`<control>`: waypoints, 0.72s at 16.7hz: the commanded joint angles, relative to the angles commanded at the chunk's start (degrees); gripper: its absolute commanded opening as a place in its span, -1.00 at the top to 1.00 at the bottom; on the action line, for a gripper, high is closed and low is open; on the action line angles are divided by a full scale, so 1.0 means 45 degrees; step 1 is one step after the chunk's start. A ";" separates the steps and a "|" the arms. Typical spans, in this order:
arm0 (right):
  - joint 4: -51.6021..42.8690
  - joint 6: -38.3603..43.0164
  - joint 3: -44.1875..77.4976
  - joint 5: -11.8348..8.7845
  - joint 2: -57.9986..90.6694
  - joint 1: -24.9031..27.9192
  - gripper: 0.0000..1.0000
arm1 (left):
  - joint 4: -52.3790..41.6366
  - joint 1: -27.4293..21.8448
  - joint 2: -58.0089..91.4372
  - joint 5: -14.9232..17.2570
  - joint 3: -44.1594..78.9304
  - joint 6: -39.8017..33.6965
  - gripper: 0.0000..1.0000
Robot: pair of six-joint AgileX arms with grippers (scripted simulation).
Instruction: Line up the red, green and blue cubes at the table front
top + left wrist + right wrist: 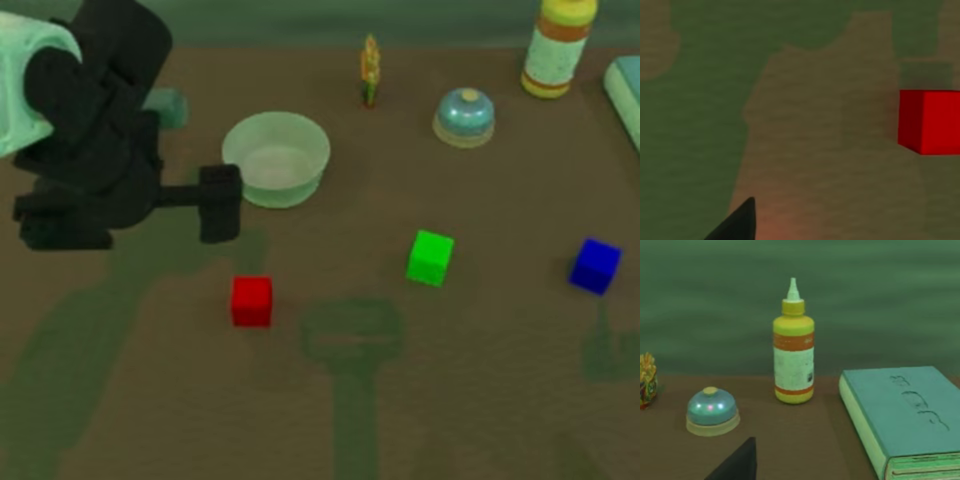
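The red cube [251, 301] rests on the brown table [150, 400] left of centre. The green cube [430, 257] sits near the middle, and the blue cube [595, 265] lies far right. My left gripper [220, 208] hangs open above the table, just behind and left of the red cube, holding nothing. In the left wrist view one dark fingertip [741, 222] shows, with the red cube [930, 121] off to the side at the picture's edge. My right arm is out of the top view; its wrist view shows one fingertip [738, 462] over bare table, nothing held.
A white bowl [276, 158] stands right behind the left gripper. Along the back are a small figurine [370, 72], a bell [464, 116], a yellow bottle [558, 45] and a teal book [625, 92].
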 joint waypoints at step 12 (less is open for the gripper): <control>0.0000 0.0000 0.0000 0.0000 0.0000 0.0000 -1.00 | -0.2934 -0.1577 0.5885 0.0036 0.5050 -0.1468 -1.00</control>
